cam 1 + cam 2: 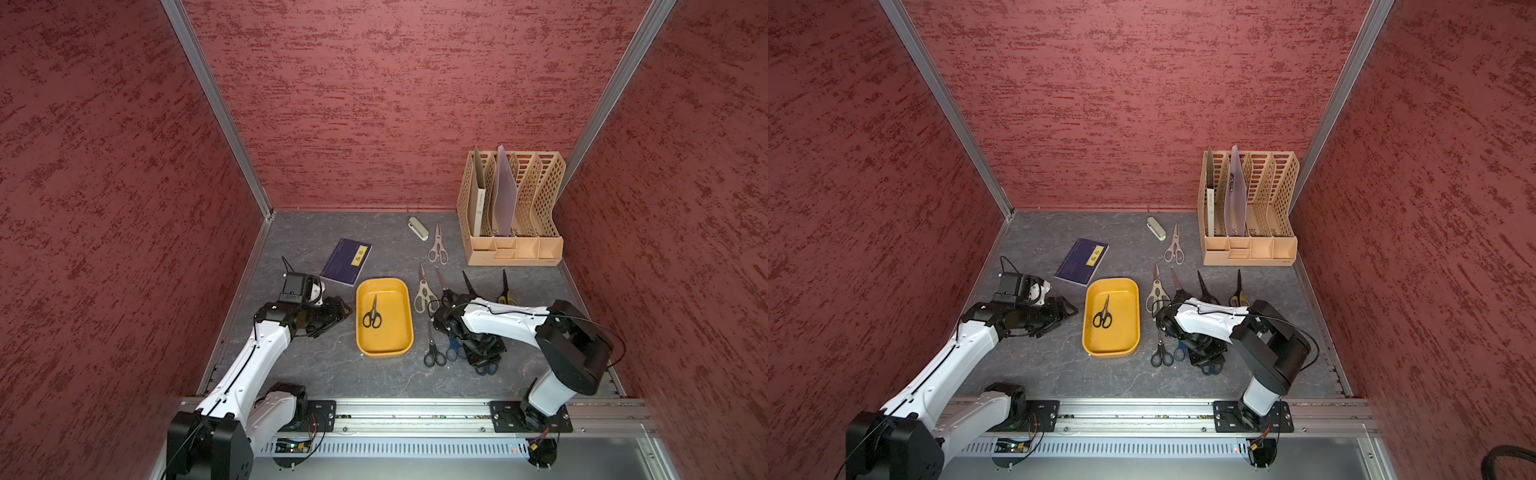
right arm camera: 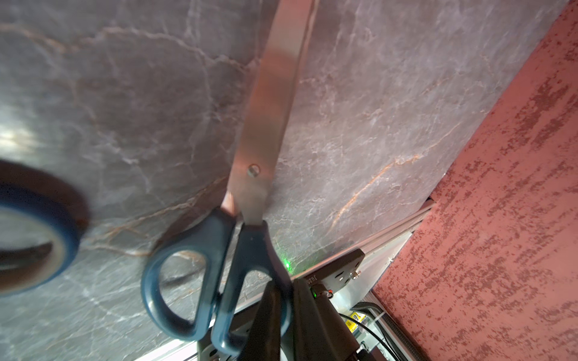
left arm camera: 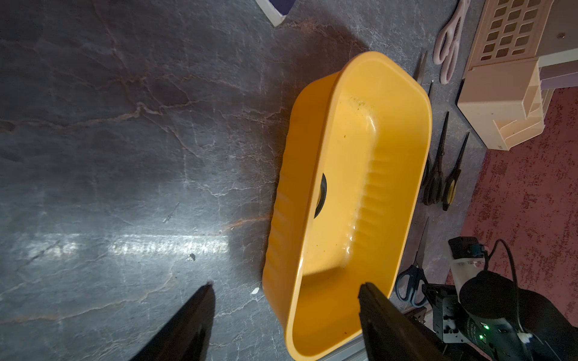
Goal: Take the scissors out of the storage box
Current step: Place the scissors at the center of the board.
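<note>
The yellow storage box (image 1: 405,332) (image 1: 1133,332) (image 3: 403,175) holds one black-handled pair of scissors (image 1: 372,313) (image 1: 1103,313); only a bit of its handle (image 3: 322,195) shows over the rim in the left wrist view. My left gripper (image 1: 341,309) (image 3: 286,285) hangs open just left of the box, nothing between its fingers. My right gripper (image 1: 484,353) (image 2: 283,300) points down right of the box, shut on a handle loop of dark-blue scissors (image 2: 247,193) (image 1: 487,369) lying low at the table. Several other scissors (image 1: 424,291) lie on the table right of the box.
A beige lattice file organizer (image 1: 513,216) stands at the back right, a small stapler (image 1: 418,228) beside pinkish-grey shears (image 1: 438,245). A dark-blue notebook (image 1: 347,262) lies behind the box. Another blue handle loop (image 2: 37,231) lies close to my right gripper. The metal rail (image 1: 415,411) runs along the front.
</note>
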Robot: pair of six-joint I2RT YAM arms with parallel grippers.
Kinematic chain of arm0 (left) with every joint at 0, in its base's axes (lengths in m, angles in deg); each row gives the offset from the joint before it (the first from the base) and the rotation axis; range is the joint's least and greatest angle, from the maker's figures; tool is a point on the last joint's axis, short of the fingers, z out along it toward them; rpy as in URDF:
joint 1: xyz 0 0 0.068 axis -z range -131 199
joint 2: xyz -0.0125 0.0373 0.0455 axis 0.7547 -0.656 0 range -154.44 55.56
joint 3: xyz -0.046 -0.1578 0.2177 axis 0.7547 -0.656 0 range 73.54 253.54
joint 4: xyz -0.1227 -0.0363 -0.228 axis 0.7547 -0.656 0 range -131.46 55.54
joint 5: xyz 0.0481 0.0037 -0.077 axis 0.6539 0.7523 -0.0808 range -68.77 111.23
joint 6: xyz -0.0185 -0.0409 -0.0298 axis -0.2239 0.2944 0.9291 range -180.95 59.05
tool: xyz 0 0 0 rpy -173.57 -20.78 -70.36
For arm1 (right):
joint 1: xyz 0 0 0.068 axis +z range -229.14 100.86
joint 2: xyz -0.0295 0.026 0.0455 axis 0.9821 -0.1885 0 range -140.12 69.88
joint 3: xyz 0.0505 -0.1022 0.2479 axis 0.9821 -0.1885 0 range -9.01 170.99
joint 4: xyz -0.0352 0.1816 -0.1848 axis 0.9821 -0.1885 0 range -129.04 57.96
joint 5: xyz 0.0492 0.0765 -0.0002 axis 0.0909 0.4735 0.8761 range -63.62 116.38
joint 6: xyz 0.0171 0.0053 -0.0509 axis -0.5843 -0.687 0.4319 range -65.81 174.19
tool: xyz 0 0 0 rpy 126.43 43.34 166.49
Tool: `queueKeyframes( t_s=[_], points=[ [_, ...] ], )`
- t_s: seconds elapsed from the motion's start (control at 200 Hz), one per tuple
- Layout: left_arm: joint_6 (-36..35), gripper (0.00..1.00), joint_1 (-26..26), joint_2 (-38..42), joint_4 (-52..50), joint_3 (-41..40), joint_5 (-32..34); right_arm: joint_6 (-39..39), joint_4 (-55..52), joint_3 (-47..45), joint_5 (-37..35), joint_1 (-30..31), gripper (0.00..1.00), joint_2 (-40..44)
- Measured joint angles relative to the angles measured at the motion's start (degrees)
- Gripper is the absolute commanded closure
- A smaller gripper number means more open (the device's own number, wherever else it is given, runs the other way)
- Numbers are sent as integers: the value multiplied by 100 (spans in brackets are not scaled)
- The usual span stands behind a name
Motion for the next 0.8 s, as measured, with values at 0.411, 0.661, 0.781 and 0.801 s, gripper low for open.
queueKeyframes(
  t_s=[0.411,0.661,0.781,0.801],
  points=[
    [2,24,0,22,-4,0,0,4,129,219,-234,-2,84,-507],
    [2,24,2,83,-22,0,2,-4,144,219,-330,-2,84,-511],
    [2,24,4,83,-22,0,2,-26,138,225,-374,-2,84,-501],
    [2,24,7,83,-22,0,2,-39,129,236,-376,-2,84,-487]
  ],
)
